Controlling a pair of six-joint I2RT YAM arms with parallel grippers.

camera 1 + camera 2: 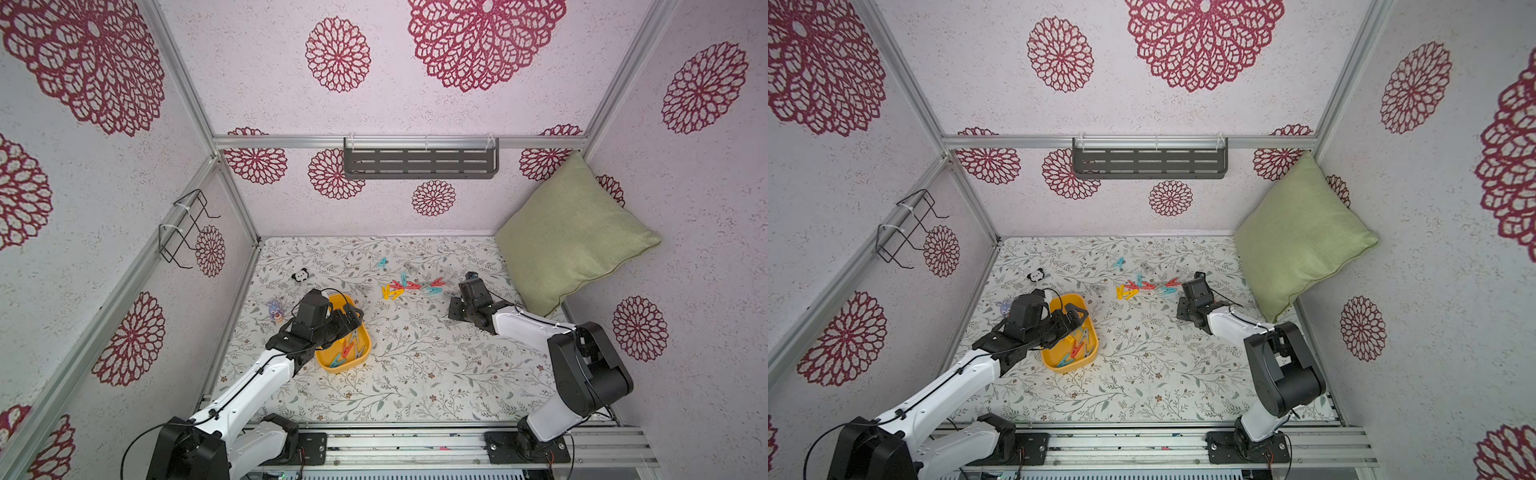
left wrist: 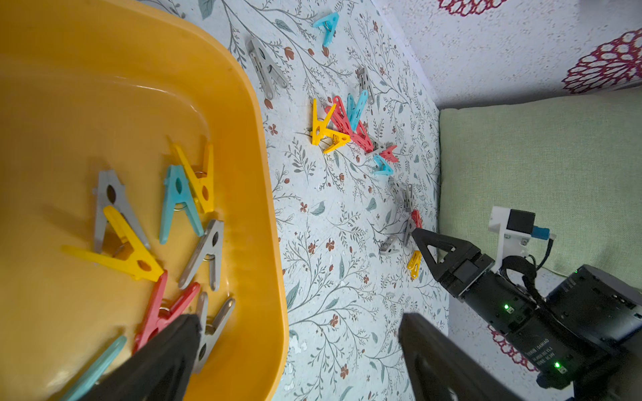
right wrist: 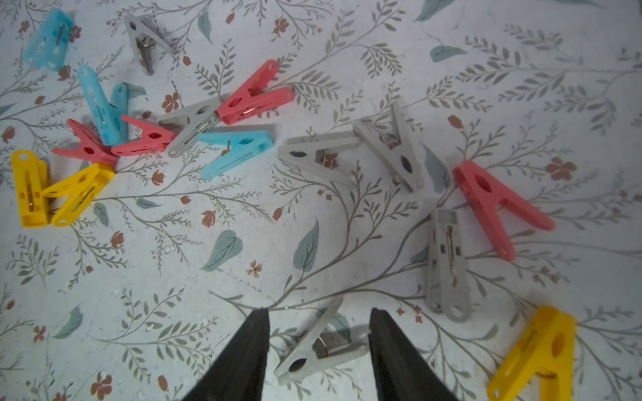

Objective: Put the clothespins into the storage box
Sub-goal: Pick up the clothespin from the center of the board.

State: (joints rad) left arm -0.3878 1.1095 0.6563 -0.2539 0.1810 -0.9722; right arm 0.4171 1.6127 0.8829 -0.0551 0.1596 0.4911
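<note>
So the right gripper point(image 3: 319, 312) is down low over the table point(image 3: 139, 312), jaws partway apart and empty. A grey clothespin point(image 3: 319, 343) lies flat right in the gap between them, so the thing to grab is basically dead ahead. Catch is, its long axis sits on a slant across the gap, not square to the fingers, so I'd guess a straight squeeze could twist it. One side is crowded, with a second grey peg point(image 3: 446, 264) and a yellow peg point(image 3: 535, 354) near; the other side is bare. The storage box point(image 2: 267, 208) is well apart, under the left gripper point(image 2: 298, 319), which hangs across its rim, jaws wide and empty, with several clothespins point(image 2: 180, 201) already inside. There's open table between the two, and the green cushion point(image 1: 573, 232) is close by the right arm.
</note>
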